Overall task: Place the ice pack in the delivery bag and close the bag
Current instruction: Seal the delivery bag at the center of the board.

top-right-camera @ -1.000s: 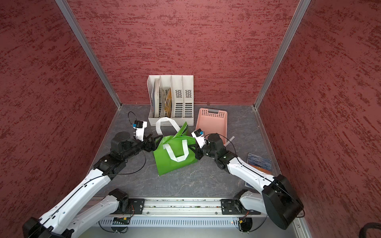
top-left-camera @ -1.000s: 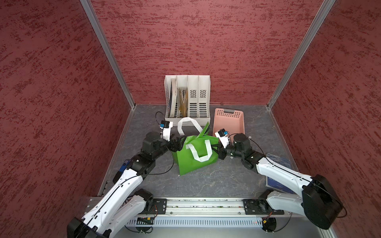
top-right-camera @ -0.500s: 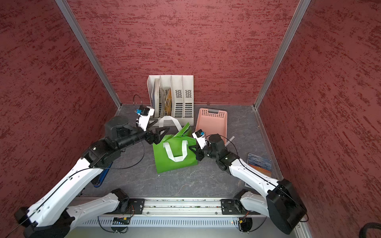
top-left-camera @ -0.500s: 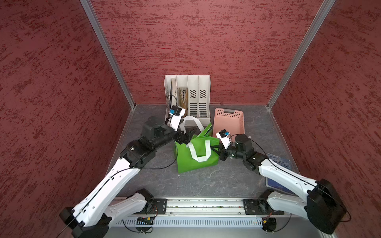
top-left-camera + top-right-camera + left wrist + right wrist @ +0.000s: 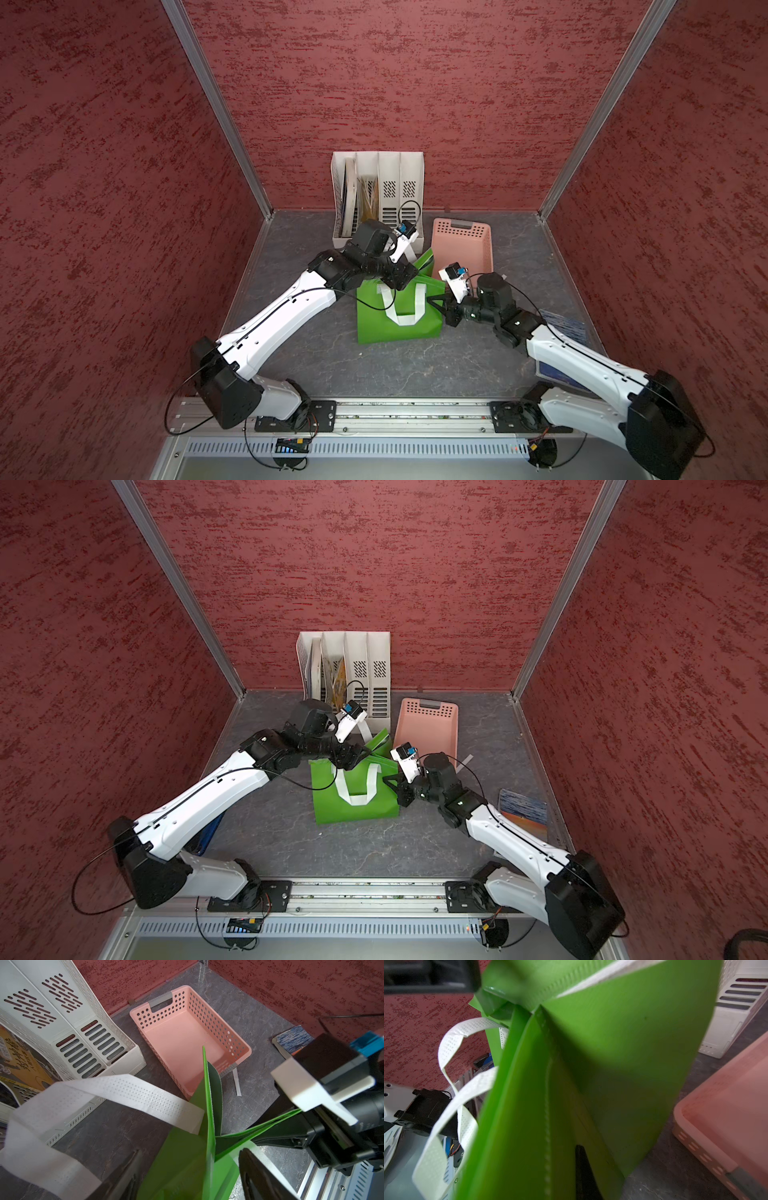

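With left gripper spread wide astride the rim of the delivery bag mid-table, and right gripper pinched shut on its 3 o'clock edge, close on one wall only, then draw toward 9 o'clock to open the mouth. Cannot spot the ice pack.

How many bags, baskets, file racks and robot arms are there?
green bag: 1
pink basket: 1
white file rack: 1
robot arms: 2 (left arm, right arm)
Total: 5
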### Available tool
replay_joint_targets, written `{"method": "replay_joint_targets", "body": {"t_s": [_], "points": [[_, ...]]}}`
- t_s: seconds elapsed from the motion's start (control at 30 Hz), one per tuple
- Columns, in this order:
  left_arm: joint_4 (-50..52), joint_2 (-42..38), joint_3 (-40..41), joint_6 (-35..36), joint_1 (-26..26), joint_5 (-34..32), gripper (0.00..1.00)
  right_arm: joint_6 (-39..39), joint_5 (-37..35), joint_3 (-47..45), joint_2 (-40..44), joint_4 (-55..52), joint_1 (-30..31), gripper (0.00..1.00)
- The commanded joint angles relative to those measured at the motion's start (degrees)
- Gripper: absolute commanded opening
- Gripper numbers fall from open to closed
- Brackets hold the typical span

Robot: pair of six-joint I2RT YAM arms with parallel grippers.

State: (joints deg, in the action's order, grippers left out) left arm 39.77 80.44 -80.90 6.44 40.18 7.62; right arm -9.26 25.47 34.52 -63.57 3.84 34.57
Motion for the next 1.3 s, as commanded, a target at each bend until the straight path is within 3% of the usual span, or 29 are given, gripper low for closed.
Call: {"method": "replay_joint_targets", "body": {"t_s": [0.0, 0.07, 0.27, 0.4, 0.5, 0.7, 1.0, 1.2, 1.27], "points": [[-0.8, 1.1, -2.3, 1.8, 0.6, 1.0, 0.66, -0.9, 0.3, 0.4, 1.1, 4.1, 0.3, 0.0], [-1.0, 2.0, -2.8, 1.9, 0.7, 1.1, 0.6, -1.2, 0.3, 0.4, 1.0, 4.4, 0.3, 0.0], [-0.6, 3.9, -3.6, 2.8, 1.5, 2.5, 0.57, -2.5, -0.5, 0.5, 0.5, 4.9, 0.3, 0.0], [-0.7, 5.2, -4.1, 3.1, 1.7, 3.5, 0.44, -3.6, -0.9, 0.7, -0.4, 5.4, 0.3, 0.0], [-0.6, 5.7, -4.5, 3.7, 2.1, 2.6, 0.27, -4.5, -1.3, 1.5, -1.5, 5.1, 0.3, 0.0], [-1.0, 4.3, -3.2, 6.9, 6.0, -4.5, 0.0, -8.5, -3.2, 3.5, -3.5, 4.4, 0.2, 0.0], [-4.5, 0.3, 1.8, 11.8, 13.2, -19.4, 0.0, -15.4, -3.7, 11.4, -9.2, -2.2, -0.7, 0.0], [-8.9, -2.0, 5.3, 13.4, 14.6, -25.1, 0.0, -17.1, 0.0, 14.4, -11.3, -4.2, -2.4, 0.0], [-9.7, -2.7, 6.2, 13.3, 14.0, -24.3, 0.0, -15.2, 2.2, 15.0, -11.1, -4.1, -2.4, 0.0]]}}
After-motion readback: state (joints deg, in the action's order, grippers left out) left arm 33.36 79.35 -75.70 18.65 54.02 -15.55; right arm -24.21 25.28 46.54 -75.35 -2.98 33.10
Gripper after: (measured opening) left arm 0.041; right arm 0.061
